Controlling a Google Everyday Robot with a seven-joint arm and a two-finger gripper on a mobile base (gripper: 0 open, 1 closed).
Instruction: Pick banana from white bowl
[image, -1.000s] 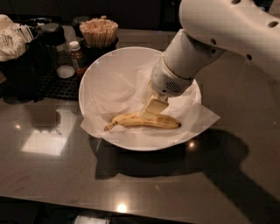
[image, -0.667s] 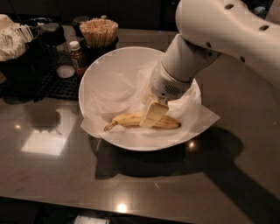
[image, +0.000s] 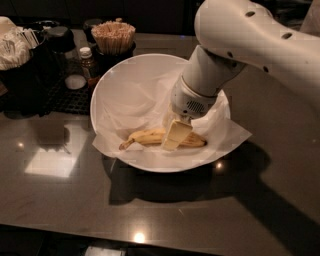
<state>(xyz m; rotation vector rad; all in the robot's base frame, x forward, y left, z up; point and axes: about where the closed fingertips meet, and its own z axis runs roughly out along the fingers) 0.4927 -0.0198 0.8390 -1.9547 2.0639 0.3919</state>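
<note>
found the gripper (image: 176, 135) at the centre of the frame, down inside the white bowl (image: 107, 80), set on the middle of the banana (image: 145, 136). could not tell clamped from released. traced the banana lying crosswise in the lower part of the bowl, stem toward the left, dark tip toward the right, resting on crinkled paper (image: 235, 132). followed the white arm (image: 250, 35) up and away to the upper right. noted a corner of the paper spilling past the rim at the right, over the dark counter (image: 60, 200). spotted a cup of wooden stirrers (image: 113, 37) and a small bottle (image: 87, 60) just behind the bowl at the upper left, and a black caddy (image: 15, 50) further left. judged the grasp as the step in hand. feared a slip on lifting: soft, curved fruit, taken mid-length, likely to pivot, or to squash under a hard squeeze. feared also a pinch of paper along with the fruit, dragging the liner out and perhaps shoving the bowl toward the clutter behind.
</note>
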